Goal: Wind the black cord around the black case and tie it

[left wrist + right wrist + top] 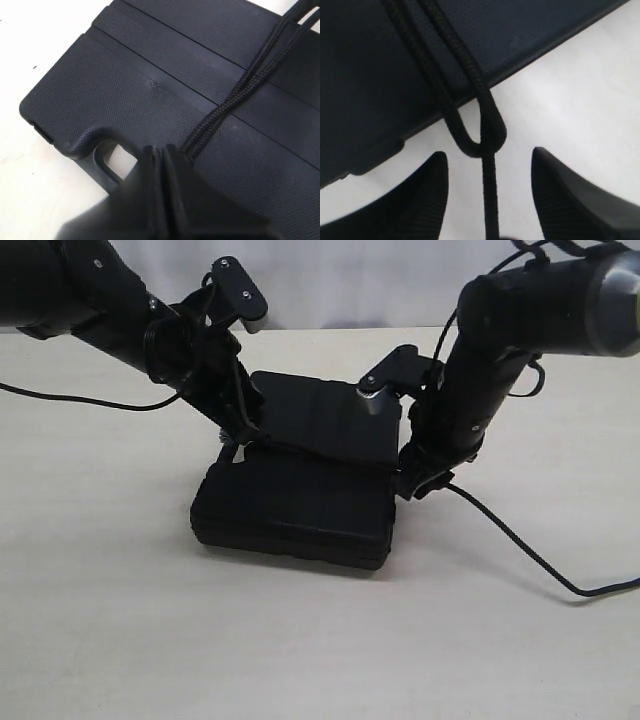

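Note:
The black case (290, 510) lies flat mid-table; its grooved lid (150, 75) and handle cut-out (117, 155) show in the left wrist view. Strands of the black cord (240, 90) cross the lid and run taut into my left gripper (162, 150), which is shut on them at the case's left edge (240, 435). At the case's right edge (370, 75) the cord's looped end (480, 135) hangs off, with one strand passing through it and down between the jaws of my right gripper (490, 165), which stands open and does not touch it. That gripper (415, 480) sits low beside the case.
The case's back half (330, 415) lies just behind the cord. The black cord's loose end trails over the beige table (300, 660) from the right arm to the right edge. A cable (60, 397) hangs at the left.

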Controlling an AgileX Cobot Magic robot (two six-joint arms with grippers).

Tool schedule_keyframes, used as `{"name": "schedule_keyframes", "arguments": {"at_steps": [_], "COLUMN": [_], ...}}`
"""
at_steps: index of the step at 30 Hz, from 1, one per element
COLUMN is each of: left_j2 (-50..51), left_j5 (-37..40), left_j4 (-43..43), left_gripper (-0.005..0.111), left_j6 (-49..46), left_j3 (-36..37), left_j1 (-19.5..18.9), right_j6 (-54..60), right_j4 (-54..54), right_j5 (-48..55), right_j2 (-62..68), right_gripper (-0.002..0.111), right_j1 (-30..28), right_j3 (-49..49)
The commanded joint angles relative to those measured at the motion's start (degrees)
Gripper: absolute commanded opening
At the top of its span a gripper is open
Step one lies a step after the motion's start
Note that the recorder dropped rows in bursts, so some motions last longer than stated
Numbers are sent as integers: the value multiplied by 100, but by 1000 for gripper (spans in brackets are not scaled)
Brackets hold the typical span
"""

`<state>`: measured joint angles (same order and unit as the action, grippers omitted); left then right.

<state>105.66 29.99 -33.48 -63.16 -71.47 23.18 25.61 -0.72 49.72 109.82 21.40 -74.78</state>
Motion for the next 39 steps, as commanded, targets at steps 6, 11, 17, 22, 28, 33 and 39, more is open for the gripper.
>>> {"name": "schedule_keyframes", "arguments": {"at_steps": [6,11,17,22,28,33,39], "left_j2": [-39,-39,-39,-39,-31,-31,82], "left_j5": [-31,-67,-79,-53,-53,-1,457], "left_j4": [-74,-87,-138,-167,-184,-337,-1327], "left_gripper": [0,0,0,0,0,0,0], "left_j6": [4,4,-12,-11,-22,-307,-1776], "left_j3": [8,8,8,8,8,8,8], "left_j1": [-14,-14,-14,-14,-14,21,182], "right_j6": [-1426,-1931,-1920,-1932,-2445,-2445,-2457], "right_j4": [-1800,-2229,-2234,-2541,-2845,-2871,-2910], "right_j5": [-1105,-1520,-1339,-1032,-980,-1116,-1169], "right_j2": [271,283,333,333,333,333,333], "right_gripper": [35,31,27,4,4,4,4], "right_j1": [10,10,10,10,-111,-222,-199], "right_j3": [22,22,22,22,42,250,327]}}
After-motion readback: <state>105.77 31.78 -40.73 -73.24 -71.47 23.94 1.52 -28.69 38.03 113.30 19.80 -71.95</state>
